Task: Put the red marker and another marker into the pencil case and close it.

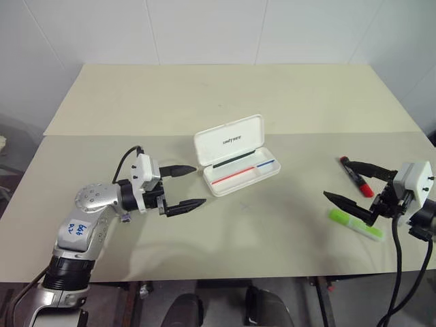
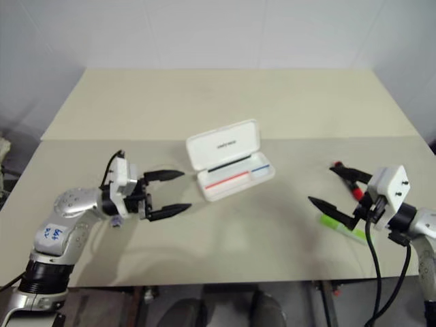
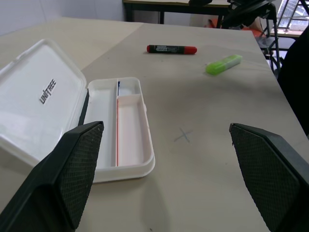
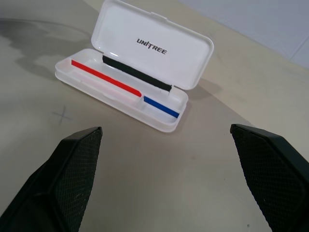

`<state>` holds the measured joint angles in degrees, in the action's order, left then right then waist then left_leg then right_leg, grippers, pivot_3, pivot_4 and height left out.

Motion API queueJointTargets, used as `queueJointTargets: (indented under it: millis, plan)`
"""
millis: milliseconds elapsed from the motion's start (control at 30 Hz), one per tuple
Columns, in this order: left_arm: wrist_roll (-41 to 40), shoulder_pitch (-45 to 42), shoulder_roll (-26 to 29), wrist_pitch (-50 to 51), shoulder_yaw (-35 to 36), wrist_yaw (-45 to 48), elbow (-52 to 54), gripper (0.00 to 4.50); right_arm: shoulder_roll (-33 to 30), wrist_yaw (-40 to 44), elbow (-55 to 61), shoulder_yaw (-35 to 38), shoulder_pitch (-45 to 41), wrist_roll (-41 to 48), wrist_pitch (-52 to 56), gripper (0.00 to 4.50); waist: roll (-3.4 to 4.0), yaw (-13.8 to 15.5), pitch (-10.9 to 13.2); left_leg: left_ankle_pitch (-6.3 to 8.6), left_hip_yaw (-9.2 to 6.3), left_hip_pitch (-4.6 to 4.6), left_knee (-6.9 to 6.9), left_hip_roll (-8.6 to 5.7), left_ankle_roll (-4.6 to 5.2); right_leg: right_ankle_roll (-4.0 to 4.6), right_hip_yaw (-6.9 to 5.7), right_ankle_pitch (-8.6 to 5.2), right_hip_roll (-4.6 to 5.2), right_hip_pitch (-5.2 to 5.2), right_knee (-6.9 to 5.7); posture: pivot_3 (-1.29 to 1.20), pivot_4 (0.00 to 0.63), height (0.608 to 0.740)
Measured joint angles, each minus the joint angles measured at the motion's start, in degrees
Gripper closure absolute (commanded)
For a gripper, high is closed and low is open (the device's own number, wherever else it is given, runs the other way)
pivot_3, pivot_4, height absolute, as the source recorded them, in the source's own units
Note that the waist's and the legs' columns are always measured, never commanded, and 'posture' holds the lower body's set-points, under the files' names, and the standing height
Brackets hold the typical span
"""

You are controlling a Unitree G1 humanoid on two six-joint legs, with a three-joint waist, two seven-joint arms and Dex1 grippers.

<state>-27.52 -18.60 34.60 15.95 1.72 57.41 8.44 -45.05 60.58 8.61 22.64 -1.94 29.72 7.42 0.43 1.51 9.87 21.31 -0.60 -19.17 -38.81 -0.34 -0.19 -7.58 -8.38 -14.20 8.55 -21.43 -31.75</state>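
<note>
The white pencil case (image 1: pixel 240 172) lies open in the middle of the table, lid (image 1: pixel 228 139) raised toward the far side and its tray holding no marker. Over on the right lies the red marker (image 1: pixel 357 176), black with a red cap. Nearer the front edge is the other marker, a lime-green highlighter (image 1: pixel 355 223). My left gripper (image 1: pixel 185 185) hovers open just left of the case, pointing at it. Above both markers hangs my right gripper (image 1: pixel 349 182), open and holding nothing. Both markers (image 3: pixel 172 49) (image 3: pixel 223 64) show beyond the case (image 3: pixel 123 130) in the left wrist view.
The beige table (image 1: pixel 204 95) has a seam across it behind the case and a pencilled cross (image 3: pixel 183 135) just in front of the case. The front edge runs close behind both arms. White walls stand beyond the far edge.
</note>
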Motion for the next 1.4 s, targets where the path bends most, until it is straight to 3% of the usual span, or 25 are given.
queueJointTargets:
  millis: [400, 633, 1033, 1400]
  plan:
    - [0.99, -0.29, 0.19, -0.81, 0.17, -0.09, -0.73, 0.03, 1.68, -1.08, 2.77, -4.57, -2.67, 0.63, 1.79, 0.0, 0.0, 0.05, 0.0, 0.01, 0.05, 0.0, -0.02, -0.01, -0.02, 0.0, 0.05, 0.0, -0.01, -0.02, 0.0, 0.0, 0.15, 0.74]
    - [4.72, -2.8, -1.38, -3.46, -1.54, -0.95, -5.89, 2.4, 4.48, -1.48, 2.5, -8.78, -6.19, 0.45, 1.48, 0.0, -0.01, 0.07, 0.0, 0.01, 0.09, -0.02, -0.05, 0.0, -0.02, 0.03, 0.06, 0.02, -0.04, -0.06, -0.02, 0.0, 0.15, 0.74]
    - [16.8, -11.92, -10.31, -3.84, -16.17, -3.04, -14.36, 2.4, 5.62, -1.25, 2.5, -11.27, -9.89, 0.48, 0.85, 0.0, -0.15, 0.21, 0.01, 0.02, 0.23, -0.05, -0.14, -0.02, 0.0, 0.01, 0.08, 0.03, -0.05, -0.06, -0.01, 0.0, 0.15, 0.74]
    - [22.35, -14.19, -11.79, -0.98, -18.41, -5.73, -16.23, 2.4, 6.05, -1.4, 4.49, -11.39, -8.47, 0.59, 0.3, 0.0, -0.16, 0.18, 0.0, 0.02, 0.25, -0.02, -0.19, 0.01, 0.0, 0.01, 0.15, 0.04, -0.06, -0.06, -0.07, 0.0, 0.15, 0.74]
